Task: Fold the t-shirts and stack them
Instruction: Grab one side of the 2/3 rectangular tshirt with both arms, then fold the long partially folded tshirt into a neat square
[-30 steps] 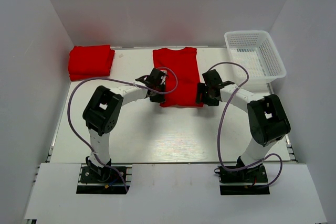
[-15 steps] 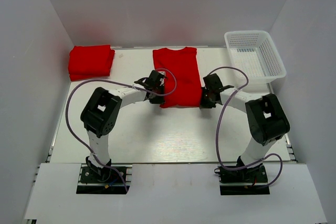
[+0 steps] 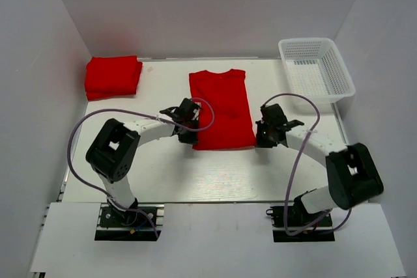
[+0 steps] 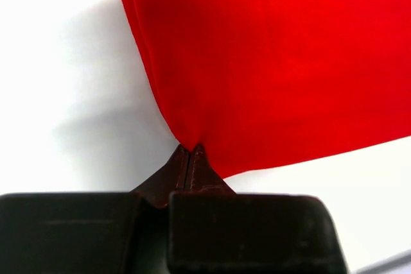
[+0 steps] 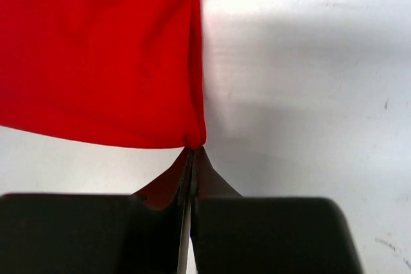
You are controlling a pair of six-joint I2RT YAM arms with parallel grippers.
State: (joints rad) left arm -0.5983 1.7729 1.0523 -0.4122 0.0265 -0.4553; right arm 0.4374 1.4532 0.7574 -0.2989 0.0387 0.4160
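The t-shirt (image 3: 221,105) is pinched at its near corners by the closed left claw (image 4: 191,153) and right claw (image 5: 192,152), kept flat on the desk (image 3: 195,174) ahead of them, seemingly for an even fold.

No readable text, labels, brands or numbers showed in any view. The t-shirt (image 3: 221,105) pinched at the left tool (image 4: 189,151) and the right tool (image 5: 192,152) was plain red, with no print or tag seen.
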